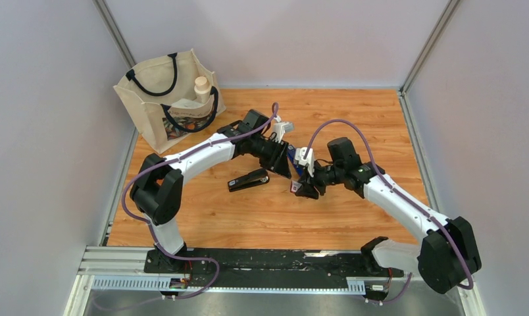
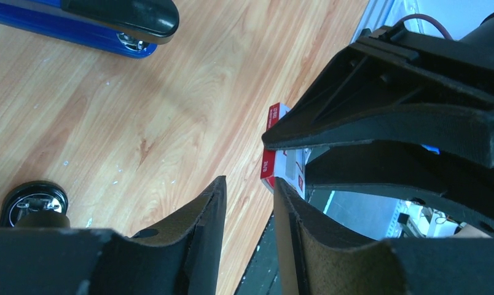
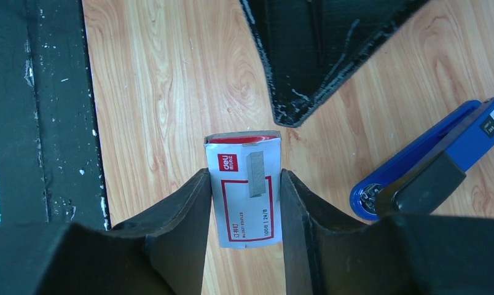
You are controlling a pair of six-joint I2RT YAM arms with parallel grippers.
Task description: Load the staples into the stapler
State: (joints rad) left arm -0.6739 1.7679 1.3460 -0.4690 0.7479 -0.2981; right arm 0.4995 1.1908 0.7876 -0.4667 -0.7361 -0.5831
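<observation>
- The staple box (image 3: 247, 192), white with red print, sits clamped between the right gripper (image 3: 246, 206) fingers above the wooden table (image 3: 164, 92).
- The blue stapler (image 3: 429, 166) lies nearby.
- The left gripper (image 2: 249, 203), narrowly parted, holds nothing, close beside the box.
- A black stapler (image 1: 248, 180) lies apart.

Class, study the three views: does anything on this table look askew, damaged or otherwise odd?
Nothing looks damaged or spilled. The small white box of staples with red print sits squarely between the right gripper fingers, off the wooden table. The blue stapler with black top strip and the all-black stapler lie flat and closed.
</observation>
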